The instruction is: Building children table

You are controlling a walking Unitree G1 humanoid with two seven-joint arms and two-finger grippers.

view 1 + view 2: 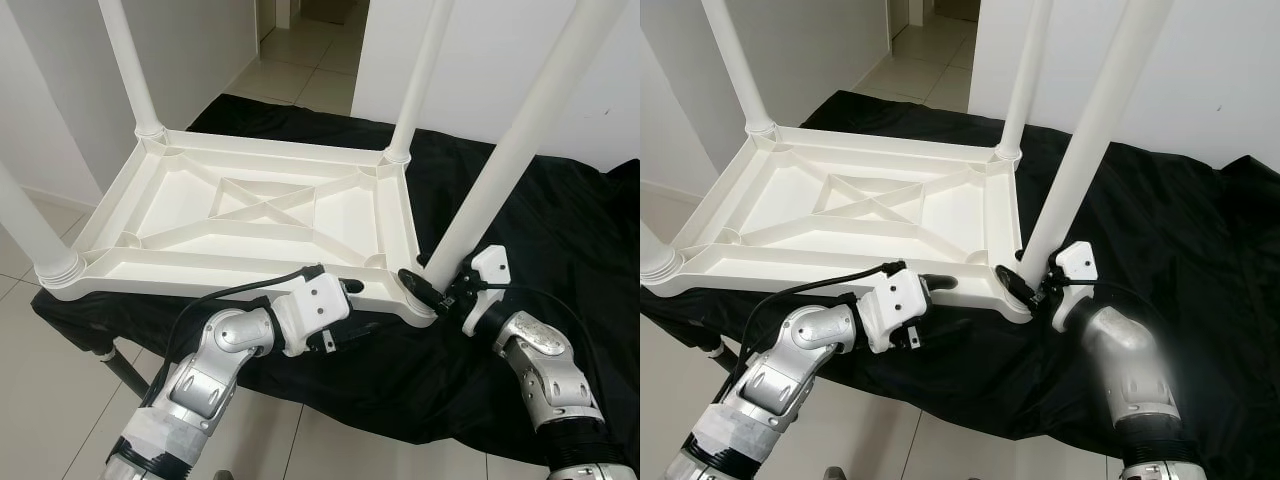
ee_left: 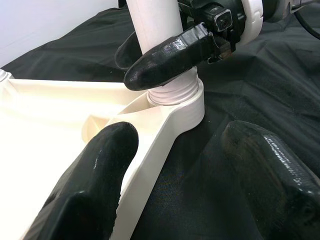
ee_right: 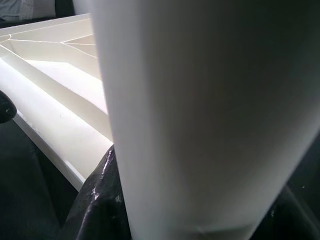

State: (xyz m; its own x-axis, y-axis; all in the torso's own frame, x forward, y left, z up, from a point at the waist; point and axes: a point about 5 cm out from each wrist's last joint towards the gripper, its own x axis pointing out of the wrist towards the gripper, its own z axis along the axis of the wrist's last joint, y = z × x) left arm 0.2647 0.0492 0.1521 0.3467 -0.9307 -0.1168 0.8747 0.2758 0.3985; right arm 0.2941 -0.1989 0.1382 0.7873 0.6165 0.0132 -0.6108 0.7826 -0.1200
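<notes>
The white plastic tabletop (image 1: 250,215) lay upside down on a black cloth (image 1: 560,300) spread over a low stand, its ribbed underside facing up and four white legs standing in its corner sockets. The leg that mattered was the one at the near right corner (image 1: 510,150): its long axis rose steeply from the socket (image 2: 182,100) and leaned a little away from the tabletop's centre, so it looked not yet fully seated or straight.

The right gripper (image 1: 432,283) was clenched around that leg just above the threaded collar, one black finger (image 2: 165,57) wrapping the front of the tube and the other behind it. The right arm was plainly the nearer one; the leg sat directly in its grasp, pressed against the wrist camera.

The left gripper (image 1: 340,310) rested at the tabletop's near edge, just left of the same corner, its fingers (image 2: 95,175) spread apart with the edge rail running between them, not closed on it. It pointed along the edge toward the socket.

My judgement: the coming move was a twist or push of the leg about its own axis down into the socket, with the left gripper placed to steady the tabletop against that turning.
</notes>
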